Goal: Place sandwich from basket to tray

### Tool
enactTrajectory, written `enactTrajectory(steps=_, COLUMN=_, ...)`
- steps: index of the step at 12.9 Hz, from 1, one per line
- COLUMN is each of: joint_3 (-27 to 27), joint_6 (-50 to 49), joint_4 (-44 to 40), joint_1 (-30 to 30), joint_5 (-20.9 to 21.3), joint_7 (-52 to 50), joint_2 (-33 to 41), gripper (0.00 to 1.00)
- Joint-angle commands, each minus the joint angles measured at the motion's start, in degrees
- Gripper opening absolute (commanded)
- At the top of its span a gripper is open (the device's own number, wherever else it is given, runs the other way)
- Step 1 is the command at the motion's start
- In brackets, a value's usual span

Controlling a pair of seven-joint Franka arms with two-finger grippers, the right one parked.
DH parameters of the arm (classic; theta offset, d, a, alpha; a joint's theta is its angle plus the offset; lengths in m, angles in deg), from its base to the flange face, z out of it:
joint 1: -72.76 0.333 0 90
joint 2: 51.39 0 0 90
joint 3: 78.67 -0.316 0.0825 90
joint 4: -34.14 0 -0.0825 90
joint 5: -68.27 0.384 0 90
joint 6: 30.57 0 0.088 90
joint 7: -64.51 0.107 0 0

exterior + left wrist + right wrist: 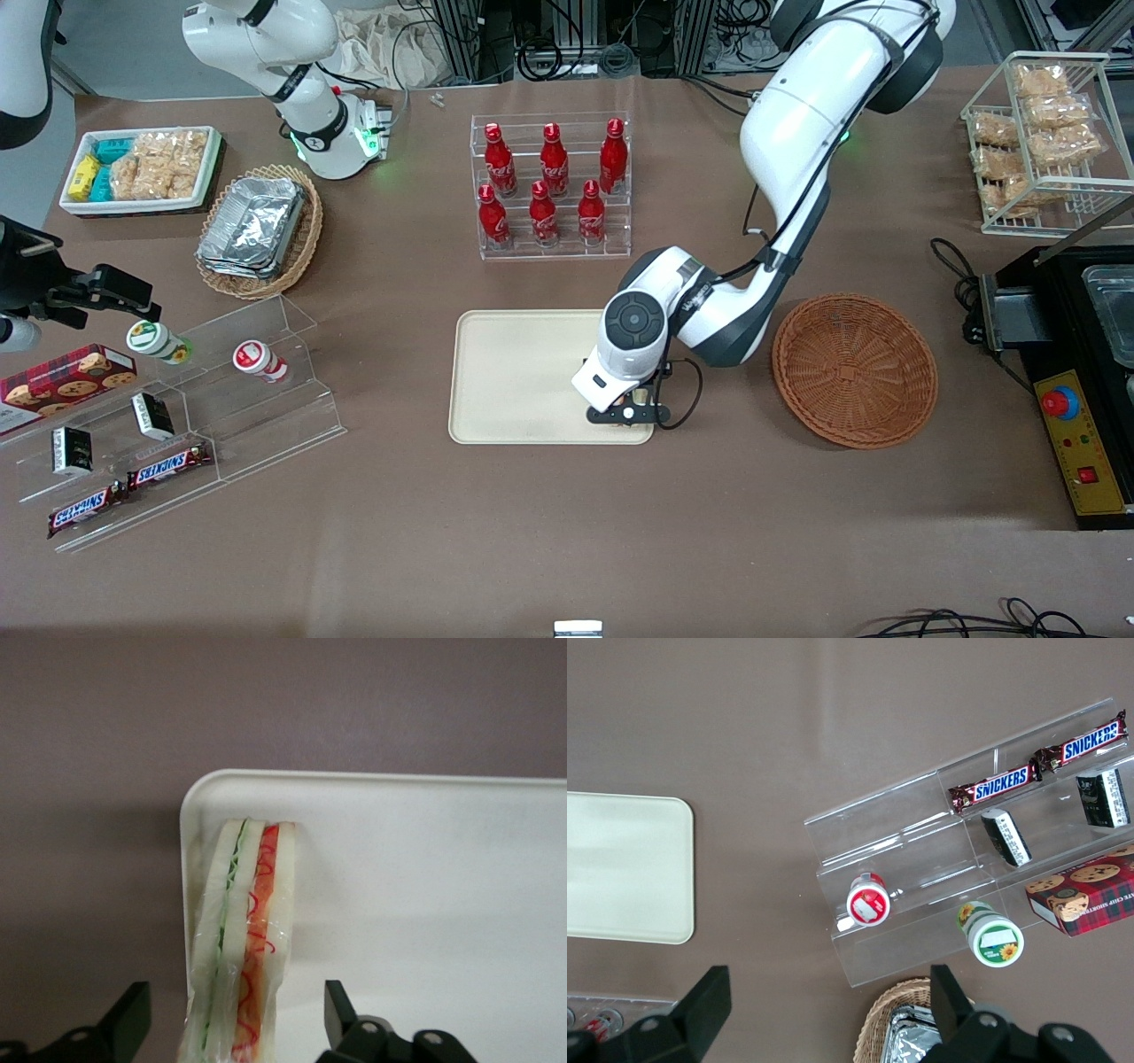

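Gripper (pixel 627 413) first: I see it low over the tray (pixel 518 372), at the corner nearest the front camera on the basket side. Its fingers (pixel 124 1017) stand wide apart with the sandwich (pixel 241 939) between them, gaps on both sides, nothing gripped. I read the sandwich as standing on edge on the tray, in that corner. From the tray, the basket (pixel 854 369) sits at three o'clock, apart from it.
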Motion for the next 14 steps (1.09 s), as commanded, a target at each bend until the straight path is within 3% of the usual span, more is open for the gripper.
enactTrajectory(steps=1, joint_3=-0.69, joint_6=-4.11, joint_4=1.69, joint_1=2.1, joint_5=1.17, joint_7=-1.54, joint_2=6.56, gripper=1.0)
enactTrajectory(steps=5, joint_3=-1.13, joint_6=-13.52, joint_4=3.44, joint_1=7.8, joint_5=1.17, joint_7=-1.01, joint_2=15.52, gripper=1.0)
enactTrajectory(steps=8, joint_3=-0.87, joint_6=-14.07, joint_4=13.78, joint_1=15.97, joint_5=0.65, joint_7=0.91, joint_2=26.59, gripper=1.0)
enactTrajectory(steps=11, joint_3=-0.96, joint_6=-13.8, joint_4=21.11, joint_1=20.2, joint_5=-0.14, joint_7=2.77, joint_2=35.31, gripper=1.0)
enactTrajectory(steps=14, joint_3=-1.05, joint_6=-15.99, joint_4=21.2, joint_1=27.74, joint_5=-6.19, joint_7=14.85, joint_2=40.41, gripper=1.0)
